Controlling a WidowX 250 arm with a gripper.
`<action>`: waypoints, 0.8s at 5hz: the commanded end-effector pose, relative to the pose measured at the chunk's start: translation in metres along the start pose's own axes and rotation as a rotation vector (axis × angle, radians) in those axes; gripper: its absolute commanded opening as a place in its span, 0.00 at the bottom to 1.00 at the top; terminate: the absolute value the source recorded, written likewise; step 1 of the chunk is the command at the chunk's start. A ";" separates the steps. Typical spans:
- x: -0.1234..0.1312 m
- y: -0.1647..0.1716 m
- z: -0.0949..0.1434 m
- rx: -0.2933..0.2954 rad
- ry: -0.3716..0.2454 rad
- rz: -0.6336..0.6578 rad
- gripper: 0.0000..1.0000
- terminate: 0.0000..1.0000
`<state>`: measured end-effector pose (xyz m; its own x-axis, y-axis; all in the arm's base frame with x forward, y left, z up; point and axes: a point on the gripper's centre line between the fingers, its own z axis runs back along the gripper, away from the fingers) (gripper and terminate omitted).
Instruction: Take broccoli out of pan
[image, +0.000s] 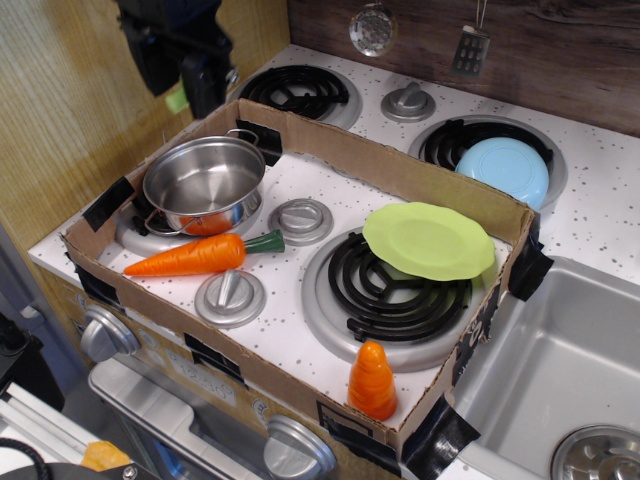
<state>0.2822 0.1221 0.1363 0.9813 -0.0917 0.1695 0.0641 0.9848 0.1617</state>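
Note:
The pan (205, 185) is a shiny steel pot with loop handles, standing on the front-left burner inside the cardboard tray; its inside looks empty. My black gripper (184, 90) hangs high above and behind the pan, at the top left of the view. It is shut on the broccoli (177, 101), of which only a small light-green bit shows between the fingers. The broccoli is well clear of the pan's rim.
An orange carrot (200, 255) lies in front of the pan. A lime-green plate (428, 240) rests on the front-right burner, a blue plate (503, 168) on the back-right one. An orange cone (371, 380) stands by the cardboard wall (400, 175). A sink (560, 370) is at the right.

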 end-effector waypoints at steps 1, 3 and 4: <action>0.005 -0.060 0.014 0.002 -0.037 0.110 0.00 0.00; -0.009 -0.085 -0.033 -0.053 -0.102 0.127 0.00 0.00; -0.020 -0.093 -0.051 -0.063 -0.132 0.182 0.00 0.00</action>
<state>0.2516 0.0398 0.0595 0.9542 0.0780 0.2890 -0.0954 0.9944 0.0464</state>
